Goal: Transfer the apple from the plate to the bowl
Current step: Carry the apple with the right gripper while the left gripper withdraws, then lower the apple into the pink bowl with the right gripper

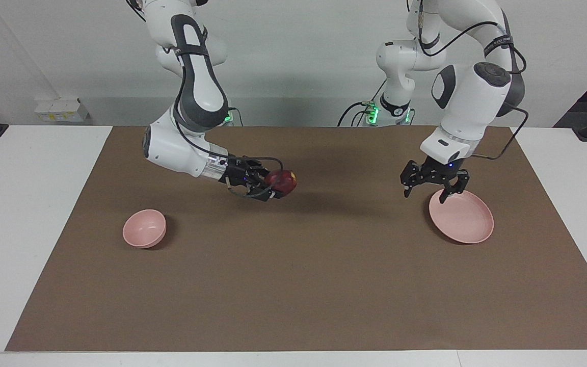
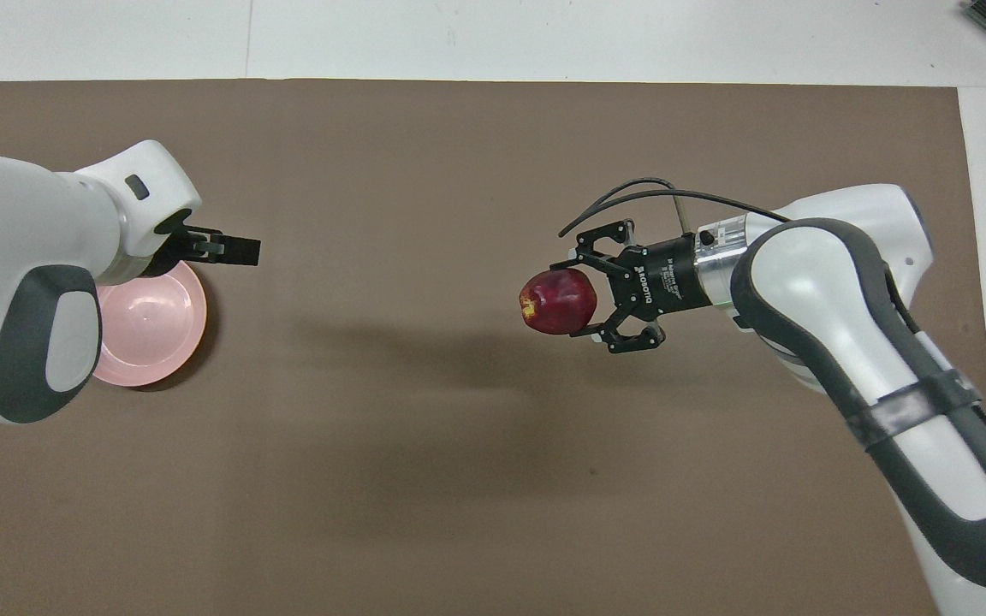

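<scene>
My right gripper (image 1: 276, 185) is shut on the dark red apple (image 1: 283, 180) and holds it in the air over the brown mat, between the two dishes. From above, the apple (image 2: 556, 301) sits between the fingers of the right gripper (image 2: 577, 299). The small deep pink bowl (image 1: 144, 228) stands empty toward the right arm's end; the right arm hides it in the overhead view. The flat pink plate (image 1: 464, 216) lies empty toward the left arm's end. My left gripper (image 1: 424, 196) hangs open and empty high above the mat, beside the plate.
A brown mat (image 1: 293, 285) covers most of the white table (image 1: 23, 214). Only the bowl and the plate stand on it. A small white box (image 1: 60, 110) sits by the wall past the right arm's end.
</scene>
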You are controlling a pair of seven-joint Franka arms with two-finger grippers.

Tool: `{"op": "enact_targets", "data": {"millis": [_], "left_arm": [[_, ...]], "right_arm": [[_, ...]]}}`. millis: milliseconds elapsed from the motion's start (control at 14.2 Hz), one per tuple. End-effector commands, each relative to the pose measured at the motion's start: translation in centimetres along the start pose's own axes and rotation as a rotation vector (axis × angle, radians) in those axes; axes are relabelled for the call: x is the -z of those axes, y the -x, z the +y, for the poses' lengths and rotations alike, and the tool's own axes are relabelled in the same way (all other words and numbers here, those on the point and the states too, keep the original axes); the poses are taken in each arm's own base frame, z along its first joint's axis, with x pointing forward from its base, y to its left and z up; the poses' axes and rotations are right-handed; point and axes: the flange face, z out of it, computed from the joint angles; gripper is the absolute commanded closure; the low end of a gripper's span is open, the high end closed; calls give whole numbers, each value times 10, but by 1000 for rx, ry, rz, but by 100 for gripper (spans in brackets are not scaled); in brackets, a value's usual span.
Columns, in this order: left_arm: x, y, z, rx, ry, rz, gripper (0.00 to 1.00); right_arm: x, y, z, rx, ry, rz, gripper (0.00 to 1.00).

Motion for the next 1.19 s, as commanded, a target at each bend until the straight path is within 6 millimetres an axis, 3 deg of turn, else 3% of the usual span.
{"op": "enact_targets", "data": {"millis": [0, 211, 421, 702, 982, 1123], "left_arm": [[54, -12, -11, -27, -57, -18, 0], [97, -15, -16, -23, -59, -61, 0], [132, -12, -19, -29, -57, -101, 0], [154, -3, -40, 8, -70, -125, 0], [161, 2, -39, -14, -67, -135, 0], [164, 4, -41, -11, -68, -135, 0]], "right_arm": [[37, -3, -7, 109, 69, 125, 100], [61, -11, -10, 226, 131, 255, 100], [102, -40, -9, 371, 161, 335, 100], [128, -67, 0, 589, 280, 436, 100], [155, -87, -9, 783, 418, 616, 100], [159, -98, -10, 882, 462, 660, 100]]}}
